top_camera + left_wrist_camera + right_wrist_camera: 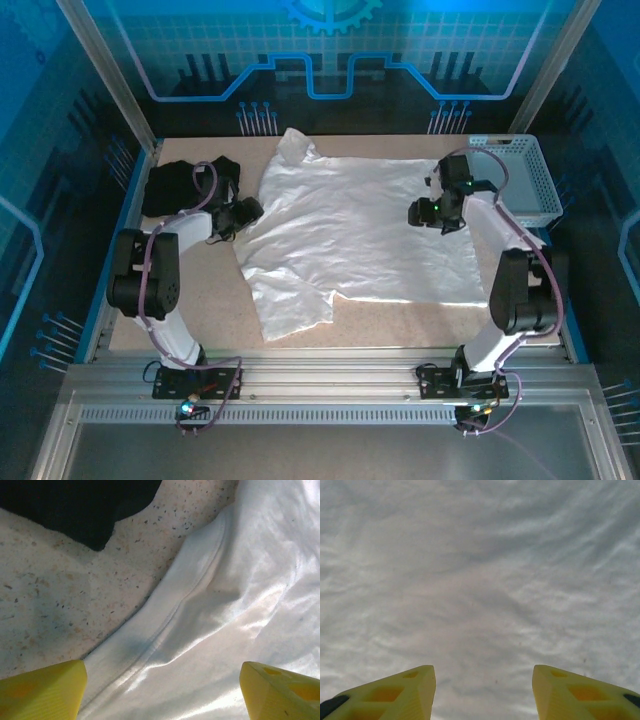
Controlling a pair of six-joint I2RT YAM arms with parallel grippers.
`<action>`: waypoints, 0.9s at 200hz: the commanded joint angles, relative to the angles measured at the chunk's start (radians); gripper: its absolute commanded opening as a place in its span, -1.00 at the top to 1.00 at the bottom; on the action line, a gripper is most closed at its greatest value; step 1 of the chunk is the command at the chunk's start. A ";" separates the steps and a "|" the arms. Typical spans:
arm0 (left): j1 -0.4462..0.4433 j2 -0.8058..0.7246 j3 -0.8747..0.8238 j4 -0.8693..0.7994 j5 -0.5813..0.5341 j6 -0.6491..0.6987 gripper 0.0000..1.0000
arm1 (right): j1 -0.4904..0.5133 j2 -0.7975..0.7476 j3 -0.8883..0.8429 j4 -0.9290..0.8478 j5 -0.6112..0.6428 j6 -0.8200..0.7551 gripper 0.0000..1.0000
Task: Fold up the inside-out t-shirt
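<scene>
The white, thin, soft-fabric t-shirt (350, 240) lies spread nearly flat in the middle of the speckled beige bench (210, 300). One short sleeve points toward the far edge and another toward the near edge, and no fold appears to have been made yet. The step in hand looks like the approach for a first grasp. The left gripper (243, 213) hangs over the shirt's left border. In the left wrist view its yellow fingers (45, 690) stand wide apart and hold nothing, with a stitched edge band of the cloth running between them. The right gripper (425, 213) hovers over the shirt's right part. Its jaws are likewise spread and empty, with plain wrinkled cloth below them in the right wrist view. A crumpled black cloth garment (180, 185) sits just beyond the left gripper, apart from the white shirt, and a pale blue perforated plastic basket (540, 180) stands at the far right. The next move probably calls for each gripper to drop onto the fabric and pinch it without snagging the bench. The left one should stay on the band and clear of the black garment.
</scene>
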 commanded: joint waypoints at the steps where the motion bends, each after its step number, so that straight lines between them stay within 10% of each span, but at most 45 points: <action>1: 0.010 -0.103 -0.026 -0.015 0.003 -0.010 -0.61 | 0.000 -0.089 -0.089 0.021 -0.065 0.057 -0.09; 45: -0.060 -0.341 -0.210 -0.043 0.075 -0.037 -0.62 | -0.012 -0.264 -0.241 -0.055 0.004 0.102 -0.10; 91: -0.156 -0.536 -0.330 -0.098 0.104 -0.061 -0.62 | -0.245 -0.426 -0.421 -0.098 0.031 0.127 -0.15; 180: -0.234 -0.573 -0.360 -0.012 0.192 -0.072 -0.64 | -0.371 -0.307 -0.443 -0.209 0.219 0.284 -0.10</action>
